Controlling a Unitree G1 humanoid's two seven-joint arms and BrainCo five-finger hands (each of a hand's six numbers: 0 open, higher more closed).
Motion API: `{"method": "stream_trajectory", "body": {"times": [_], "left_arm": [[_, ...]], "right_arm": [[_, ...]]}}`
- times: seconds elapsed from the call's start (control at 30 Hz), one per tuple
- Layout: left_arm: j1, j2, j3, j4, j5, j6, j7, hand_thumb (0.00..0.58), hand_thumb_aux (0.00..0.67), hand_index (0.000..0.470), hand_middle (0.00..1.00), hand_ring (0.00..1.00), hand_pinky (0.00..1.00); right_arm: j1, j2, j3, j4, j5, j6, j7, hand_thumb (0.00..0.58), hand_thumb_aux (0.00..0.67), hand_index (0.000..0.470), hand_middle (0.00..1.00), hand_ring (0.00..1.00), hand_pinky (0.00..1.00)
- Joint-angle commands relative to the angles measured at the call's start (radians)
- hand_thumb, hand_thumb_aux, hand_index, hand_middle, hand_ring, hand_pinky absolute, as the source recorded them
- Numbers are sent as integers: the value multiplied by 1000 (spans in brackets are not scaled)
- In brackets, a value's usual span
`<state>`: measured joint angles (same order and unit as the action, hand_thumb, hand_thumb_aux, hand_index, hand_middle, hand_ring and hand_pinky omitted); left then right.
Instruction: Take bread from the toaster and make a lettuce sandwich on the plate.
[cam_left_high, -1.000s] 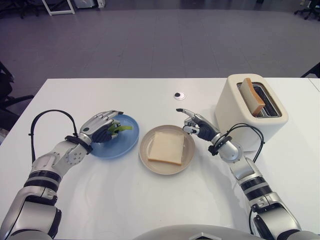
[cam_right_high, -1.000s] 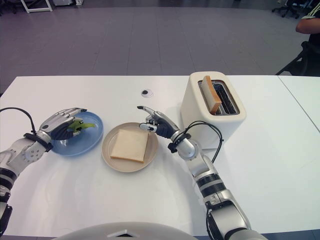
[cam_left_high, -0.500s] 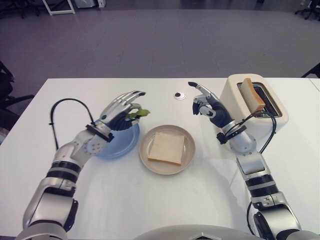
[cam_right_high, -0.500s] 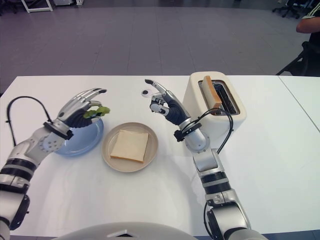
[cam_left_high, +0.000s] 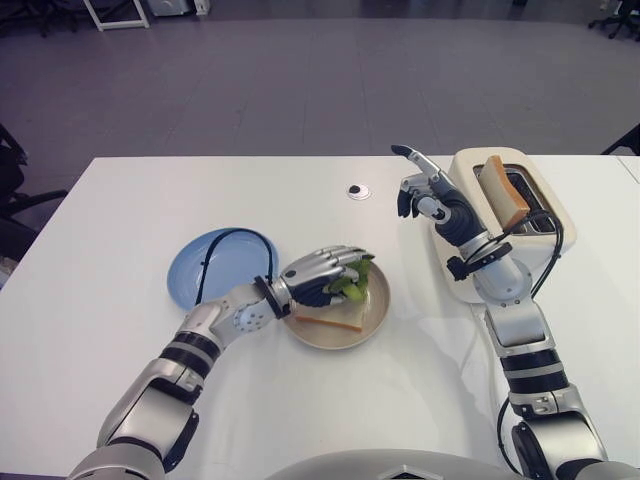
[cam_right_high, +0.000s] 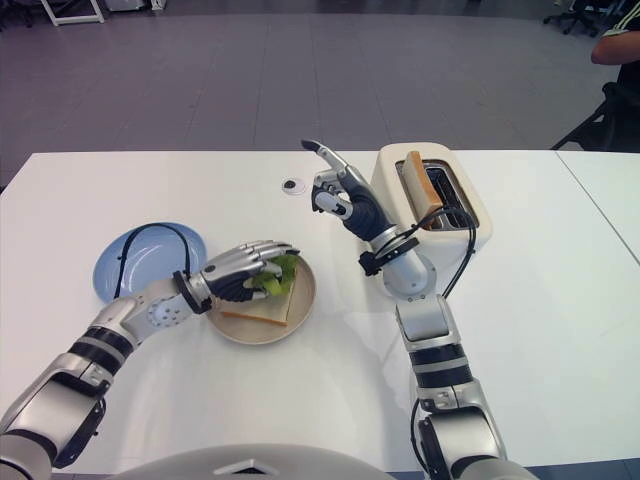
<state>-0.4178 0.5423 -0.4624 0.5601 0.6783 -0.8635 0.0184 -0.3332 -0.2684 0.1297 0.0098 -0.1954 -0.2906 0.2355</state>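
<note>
Across the tabletop (cam_left_high: 120, 200), the left robot hand (cam_left_high: 318, 275), grasping the lettuce (cam_left_high: 352, 283), is arriving from the blue dish (cam_left_high: 215, 265) over the bread slice (cam_left_high: 335, 320) on the plate (cam_left_high: 345, 343) beneath it for layering, while the right robot hand (cam_left_high: 425, 190), curled and empty, is rising toward the toast (cam_left_high: 503, 190) in the toaster (cam_left_high: 470, 215).

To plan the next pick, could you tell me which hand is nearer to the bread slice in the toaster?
Right. The right hand is raised just left of the bread slice in the toaster, apart from it; the left hand is over the plate, holding lettuce.
</note>
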Motion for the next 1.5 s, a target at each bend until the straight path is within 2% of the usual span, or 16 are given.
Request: {"method": "stream_trajectory", "body": {"times": [0.03,0.17,0.2,0.23,0.27,0.53,0.67,0.77,0.9,0.93,0.97,1.0,1.2,1.5], "left_arm": [[35,39,-10,-23,-27,-10,-86,580,670,470,0,0,0],[35,49,3,-29,-11,20,-100,580,670,470,0,0,0],[35,52,10,-30,-12,27,-97,511,439,308,0,0,0],[36,55,16,-31,-13,32,-94,438,339,238,0,0,0],[37,58,21,-33,-12,36,-89,0,0,0,0,0,0],[61,86,48,-72,-33,29,-90,0,0,0,0,0,0],[91,113,61,-114,-100,-15,-134,0,0,0,0,0,0],[108,125,78,-144,-171,-53,-161,0,0,0,0,0,0],[110,106,131,-183,-256,-93,-155,0,0,0,0,0,0],[108,99,137,-186,-257,-94,-155,0,0,0,0,0,0],[110,95,148,-189,-256,-94,-151,0,0,0,0,0,0],[114,93,157,-192,-255,-92,-149,0,0,0,0,0,0],[108,79,193,-183,-241,-86,-142,0,0,0,0,0,0],[102,72,210,-165,-232,-79,-145,0,0,0,0,0,0]], "right_arm": [[-9,-10,-5,-12,10,13,16,0,0,0,627,627,627],[-5,-22,-14,-34,11,19,25,0,0,0,616,616,616],[-4,-25,-16,-38,11,20,27,0,0,0,608,608,608],[-3,-28,-18,-42,11,21,28,0,0,0,604,604,604],[-1,-30,-20,-46,11,21,28,0,0,0,604,604,604],[-6,-56,-49,-67,10,24,30,0,0,0,580,580,580],[-9,-84,-87,-100,-8,28,11,0,0,0,584,584,584],[-17,-144,-135,-113,-155,35,-86,0,0,0,588,588,588],[-25,-290,-216,-49,-390,122,-222,0,0,0,565,565,565],[-22,-319,-225,-40,-422,145,-226,0,0,0,522,522,522],[-20,-352,-225,-28,-455,171,-217,0,0,0,24,24,24],[-17,-381,-218,-12,-481,190,-203,0,0,0,0,0,0],[47,-472,-165,35,-504,223,-85,0,0,0,0,0,0],[151,-550,-110,-23,-413,147,98,0,0,0,0,0,0]]}}
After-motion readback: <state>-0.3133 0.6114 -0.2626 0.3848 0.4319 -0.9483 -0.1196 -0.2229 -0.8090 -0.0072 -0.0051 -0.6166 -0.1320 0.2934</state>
